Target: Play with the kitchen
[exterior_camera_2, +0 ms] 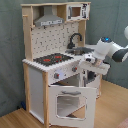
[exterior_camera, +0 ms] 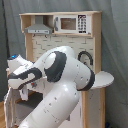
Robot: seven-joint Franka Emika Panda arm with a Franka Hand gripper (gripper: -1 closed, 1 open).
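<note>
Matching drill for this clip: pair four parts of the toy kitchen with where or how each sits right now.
Things:
1. oven door
2. faucet
3. hob
4. hood

Descriptions:
A. top shelf, above the pegboard
B. hanging open at the front
C. black, curved over the sink
D. red rings on the counter

Pairs: 1-B, 2-C, 3-D, 4-A
</note>
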